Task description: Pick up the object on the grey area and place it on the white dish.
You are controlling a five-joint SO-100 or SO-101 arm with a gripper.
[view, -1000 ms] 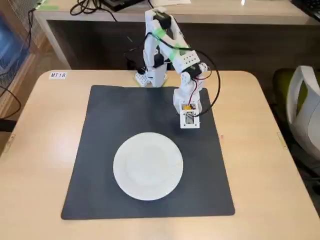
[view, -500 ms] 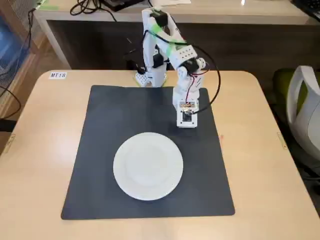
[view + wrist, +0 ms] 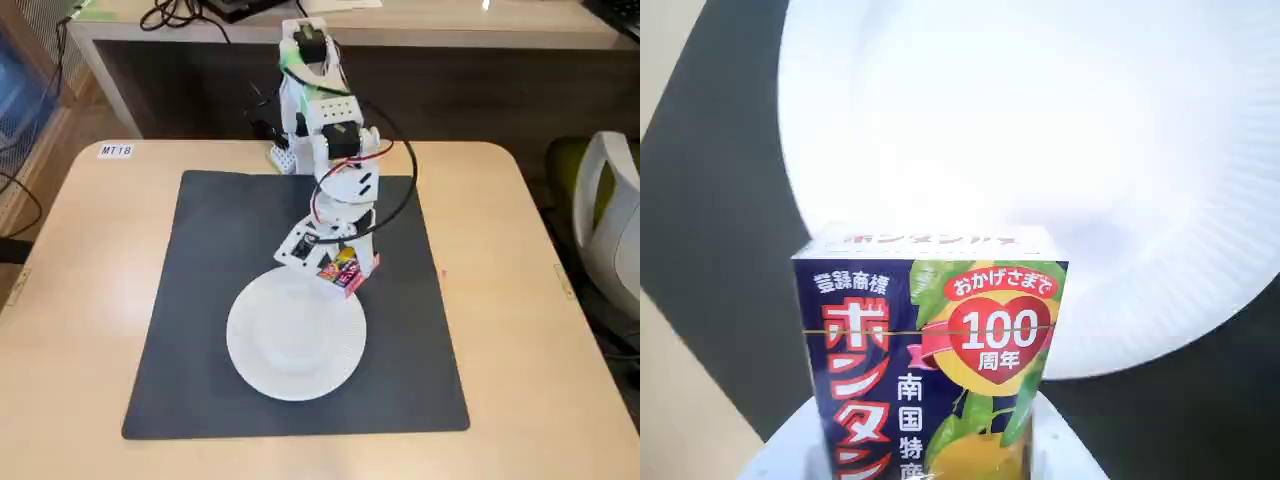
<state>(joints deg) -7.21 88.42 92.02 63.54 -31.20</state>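
The gripper holds a packet reading "100" above the white dish; the fixed view alone shows an "MT18" tag at the table's far-left corner.

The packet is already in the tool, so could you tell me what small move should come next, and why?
Probably a short advance over the white dish, then lowering. In the fixed view the tool holds the packet at the plate's far rim, not over its middle. In the wrist view the packet is in the foreground with the dish lying beyond it, over the grey mat.
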